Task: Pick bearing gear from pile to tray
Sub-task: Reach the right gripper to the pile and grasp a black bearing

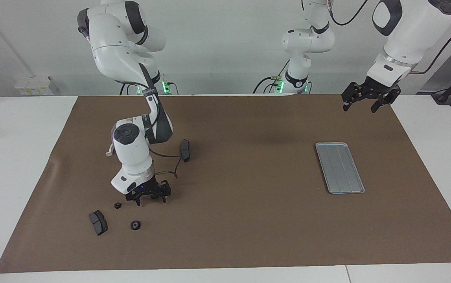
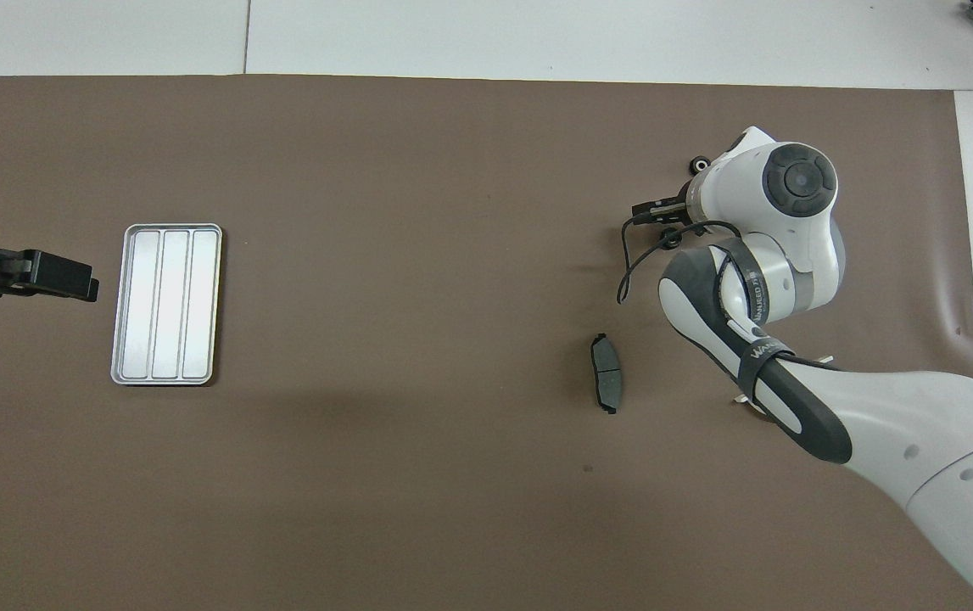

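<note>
Two black bearing gears of the pile lie loose on the brown mat (image 1: 249, 236) toward my right arm's end of the table. Read as a clock face on the facing view and centred on my right gripper (image 1: 150, 201), the smaller gear (image 1: 117, 205) sits at about nine o'clock, just beside the gripper. The larger gear (image 1: 135, 225) lies at seven o'clock, a little farther off. A dark grey brake pad (image 1: 98, 222) rests at eight o'clock, outside both gears. A second brake pad (image 1: 185, 150) lies at one o'clock, nearer to my bases. My right gripper points down, low over the mat, with its fingers spread wide. Whether anything sits between them I cannot tell, since the wrist hides the spot from above. The silver-grey tray (image 1: 339, 168) lies flat with nothing in it at three o'clock, well apart toward my left arm's end. My left gripper (image 1: 360, 107) hangs in the air at one o'clock of the tray, over the mat's side, fingers wide and holding nothing, the arm waiting.
</note>
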Tool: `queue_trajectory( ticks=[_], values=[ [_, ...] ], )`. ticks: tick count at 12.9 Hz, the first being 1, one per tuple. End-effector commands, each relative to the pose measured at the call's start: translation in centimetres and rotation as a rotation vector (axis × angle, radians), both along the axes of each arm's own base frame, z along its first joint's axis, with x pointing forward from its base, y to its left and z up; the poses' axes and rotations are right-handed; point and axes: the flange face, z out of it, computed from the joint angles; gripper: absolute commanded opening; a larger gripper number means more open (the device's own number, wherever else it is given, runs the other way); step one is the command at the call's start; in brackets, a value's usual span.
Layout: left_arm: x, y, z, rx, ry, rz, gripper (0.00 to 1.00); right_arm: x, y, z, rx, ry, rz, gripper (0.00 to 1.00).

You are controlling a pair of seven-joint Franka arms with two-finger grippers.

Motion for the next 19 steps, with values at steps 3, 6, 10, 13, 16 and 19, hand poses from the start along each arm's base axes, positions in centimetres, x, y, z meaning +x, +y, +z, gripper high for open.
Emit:
queue_trajectory(
  ticks=[3,6,10,13,16,19],
  values=[
    [-0.1,0.4,0.4,0.011,0.003,-0.008,1.0,-0.8,0.9,-0.4,-0.04,0.079,-0.026,0.95],
    [-0.1,0.5,0.4,0.011,0.005,-0.007,1.0,-0.7,1.0,-0.1,-0.041,0.079,-0.026,0.8],
    [-0.1,0.5,0.4,0.011,0.005,-0.007,1.0,-0.6,0.9,0.1,-0.041,0.076,-0.028,0.51],
    [-0.1,0.5,0.4,0.011,0.003,-0.007,1.0,-0.6,0.9,0.2,-0.038,0.075,-0.032,0.32],
    [-0.1,0.5,0.4,0.011,0.005,-0.007,1.0,-0.7,1.1,0.9,-0.036,0.068,-0.048,0.18],
    [-0.1,0.5,0.4,0.011,0.005,-0.007,1.0,-0.4,1.3,3.0,-0.034,0.034,-0.042,0.08]
  ],
)
